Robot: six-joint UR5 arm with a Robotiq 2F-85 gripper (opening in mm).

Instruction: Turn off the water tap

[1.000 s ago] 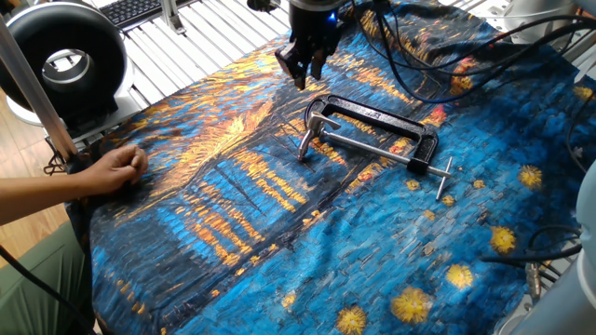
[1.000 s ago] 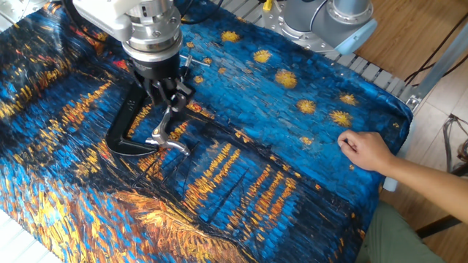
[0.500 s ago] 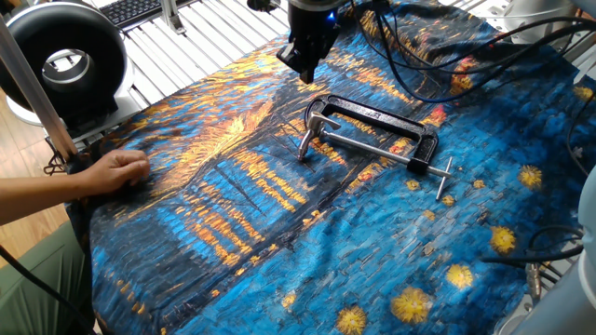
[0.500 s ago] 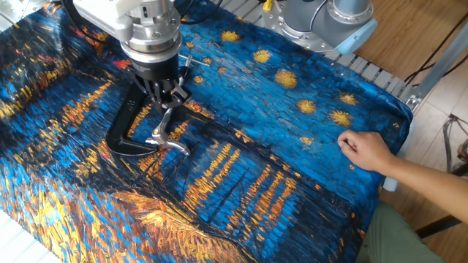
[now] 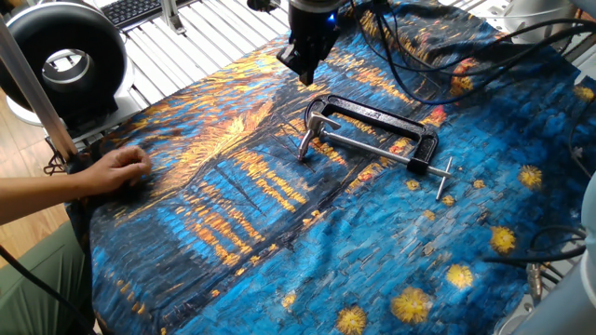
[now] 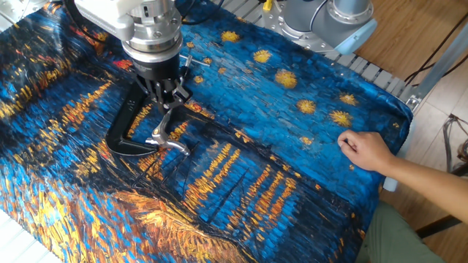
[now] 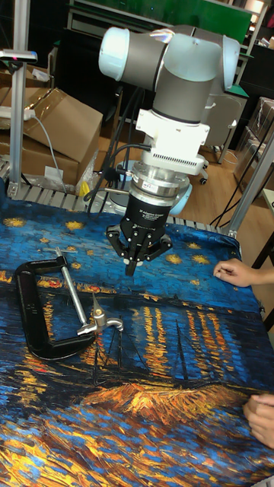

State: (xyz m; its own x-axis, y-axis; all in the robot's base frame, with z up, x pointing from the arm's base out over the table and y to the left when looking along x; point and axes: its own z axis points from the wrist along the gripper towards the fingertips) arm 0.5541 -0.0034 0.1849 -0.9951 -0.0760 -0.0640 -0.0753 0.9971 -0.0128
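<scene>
I am seeing my gripper [image 7: 134,266] hanging above the cloth with its fingers drawn together to a point, gripping nothing. Just below and beside it, the small metal water tap [image 7: 101,319] is sitting clamped in the jaw of the black C-clamp [image 5: 372,130] (lying flat on the painted blue-and-orange cloth [image 6: 278,146]). A person's hand [image 6: 365,151] is resting on the cloth edge, well apart.

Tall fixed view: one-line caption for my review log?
Claw hovers above the painted cloth, right of the black C-clamp holding a small metal tap.
</scene>
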